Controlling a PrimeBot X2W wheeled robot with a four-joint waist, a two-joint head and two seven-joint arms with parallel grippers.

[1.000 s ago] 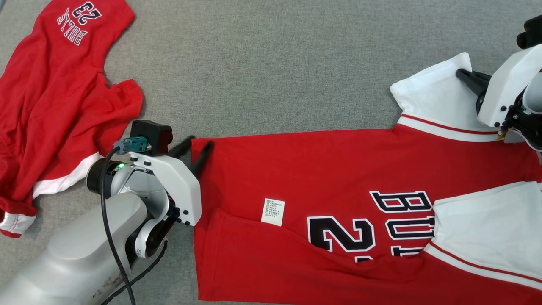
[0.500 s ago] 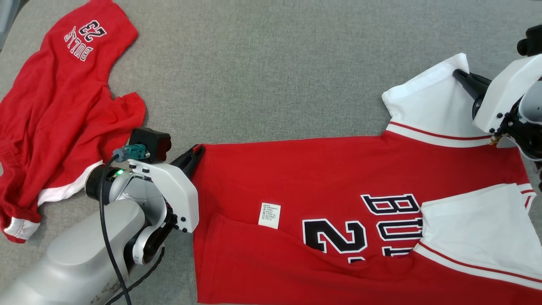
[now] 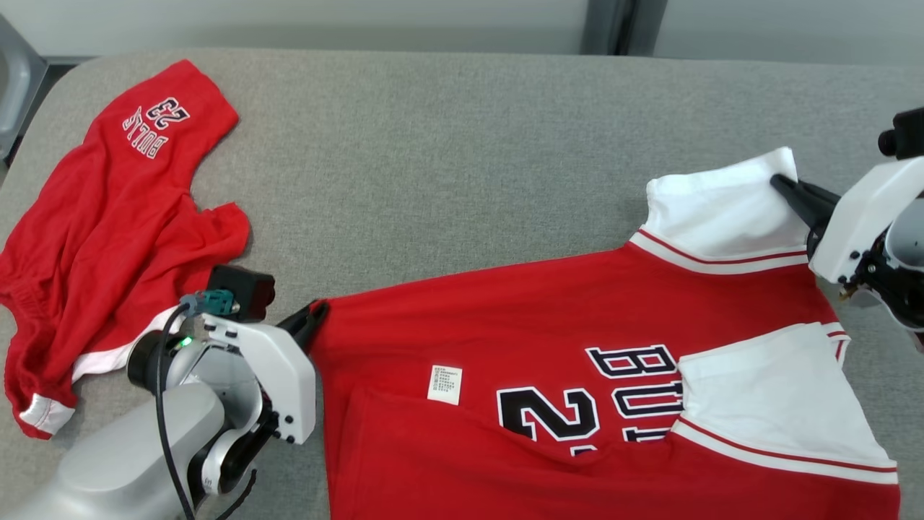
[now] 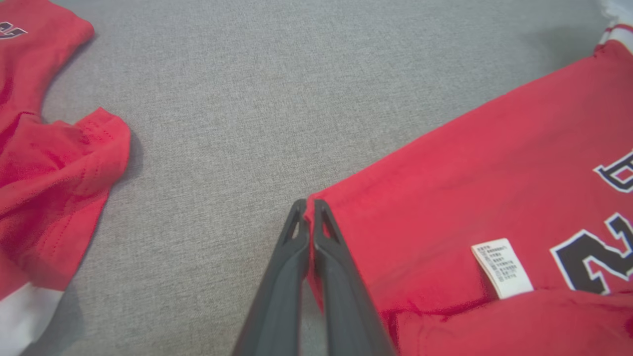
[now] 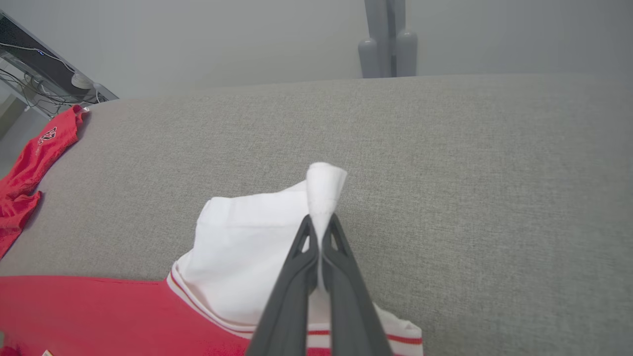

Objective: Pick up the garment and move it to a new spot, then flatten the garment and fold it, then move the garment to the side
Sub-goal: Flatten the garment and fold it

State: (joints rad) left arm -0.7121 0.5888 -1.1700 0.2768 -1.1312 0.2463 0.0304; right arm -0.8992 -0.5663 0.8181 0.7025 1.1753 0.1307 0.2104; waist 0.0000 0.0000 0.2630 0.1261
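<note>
With the red-and-white cloth shirt point(image 3: 548, 303) low and right in the head view, the left gripper point(image 4: 307, 207) pinching its red corner and the right gripper point(image 5: 320, 225) its white sleeve (both tight), lift both together, keeping it stretched.

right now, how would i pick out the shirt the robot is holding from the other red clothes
On the grey table, look at the right half: a red shirt lies spread there, its corner pinched by the left gripper and a sleeve by the right gripper. Unlike the crumpled red garment at the far left, it has white sleeves and large black lettering.
</note>
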